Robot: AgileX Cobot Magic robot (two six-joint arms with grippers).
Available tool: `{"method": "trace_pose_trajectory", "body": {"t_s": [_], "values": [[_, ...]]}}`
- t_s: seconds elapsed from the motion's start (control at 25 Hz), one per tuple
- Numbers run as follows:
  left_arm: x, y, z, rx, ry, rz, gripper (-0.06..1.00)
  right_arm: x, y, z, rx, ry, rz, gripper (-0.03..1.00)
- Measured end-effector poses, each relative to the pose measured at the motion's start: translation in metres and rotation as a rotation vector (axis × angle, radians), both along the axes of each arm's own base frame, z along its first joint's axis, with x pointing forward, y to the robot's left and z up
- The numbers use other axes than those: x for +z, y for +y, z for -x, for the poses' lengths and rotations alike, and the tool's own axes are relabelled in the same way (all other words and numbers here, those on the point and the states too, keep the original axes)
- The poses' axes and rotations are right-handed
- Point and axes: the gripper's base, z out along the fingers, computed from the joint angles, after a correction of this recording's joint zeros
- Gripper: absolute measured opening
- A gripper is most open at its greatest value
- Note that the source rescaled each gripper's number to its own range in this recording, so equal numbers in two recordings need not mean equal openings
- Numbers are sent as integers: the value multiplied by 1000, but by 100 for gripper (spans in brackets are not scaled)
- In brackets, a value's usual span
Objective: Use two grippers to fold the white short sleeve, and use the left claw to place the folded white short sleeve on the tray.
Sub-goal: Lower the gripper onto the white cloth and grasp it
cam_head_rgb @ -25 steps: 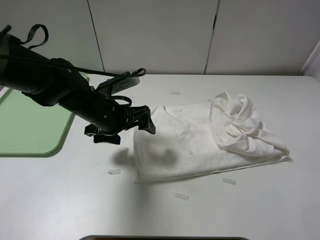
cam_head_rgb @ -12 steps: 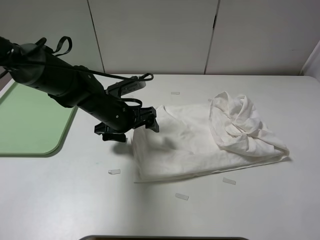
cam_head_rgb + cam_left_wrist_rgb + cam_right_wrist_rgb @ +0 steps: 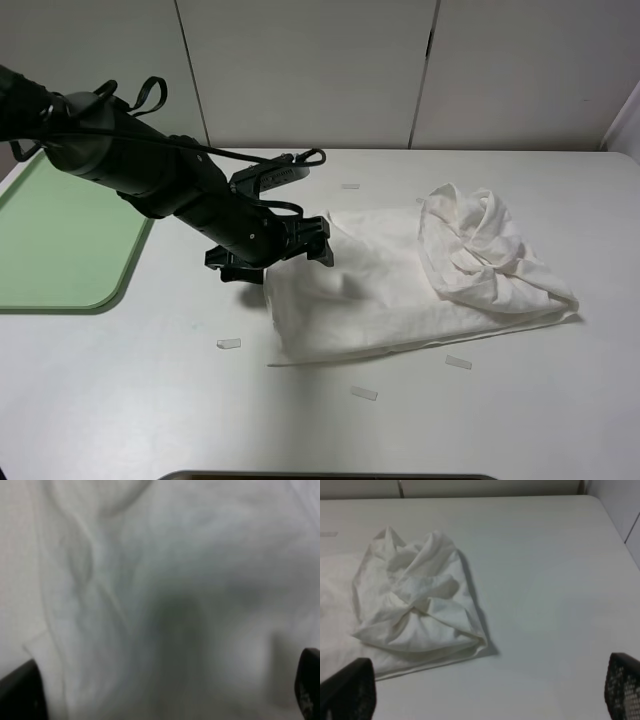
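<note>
- The surface (image 3: 150, 400) is a matte white tabletop, smooth and plain. Its far edge meets flat pale wall panels (image 3: 300, 70) divided by thin dark vertical seams.
- The tray (image 3: 60, 250) is seen at the left edge of the surface, toward the far left corner. It is light green plastic, flat, with a rounded corner and a low raised rim.
- The white short sleeve (image 3: 400, 280) is spread from the middle of the surface toward the right edge. It is soft white cotton, wrinkled.
- The half of the cloth toward the left edge lies flat in a rough rectangle. The half toward the right edge is bunched into a twisted, knotted heap (image 3: 490, 250).
- Small pale tape strips (image 3: 229, 343) are noted on the surface around the cloth: near its near edge and one by the far edge.
- The left end effector (image 3: 312, 243), black on a bulky black arm with looped cables, is positioned over the flat corner of the cloth nearest the tray. In the left wrist view its fingertips (image 3: 20, 690) are spread wide, with blurred cloth filling the space between them. Contact with the cloth cannot be told.
- The right end effector (image 3: 485, 687) is spread wide and holds nothing. The bunched heap is seen beyond it, well apart.
</note>
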Motion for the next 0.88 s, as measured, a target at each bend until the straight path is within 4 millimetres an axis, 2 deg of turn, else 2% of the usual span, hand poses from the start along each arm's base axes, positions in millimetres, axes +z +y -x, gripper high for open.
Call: {"method": "trace_pose_trajectory", "body": {"t_s": [0.52,0.6,0.72,0.76,0.8,0.88], "values": [[2,-19,8,-21,-74,-9,94,0,0,0,0,0,0,100],[2,-19,8,-19,-76,-10,90,0,0,0,0,0,0,100],[2,-19,8,-17,-78,-10,75,0,0,0,0,0,0,100],[2,-19,8,-17,-78,-10,75,0,0,0,0,0,0,100],[2,-18,8,-16,-80,-10,67,0,0,0,0,0,0,100],[2,-18,8,-15,-82,-10,63,0,0,0,0,0,0,100]]}}
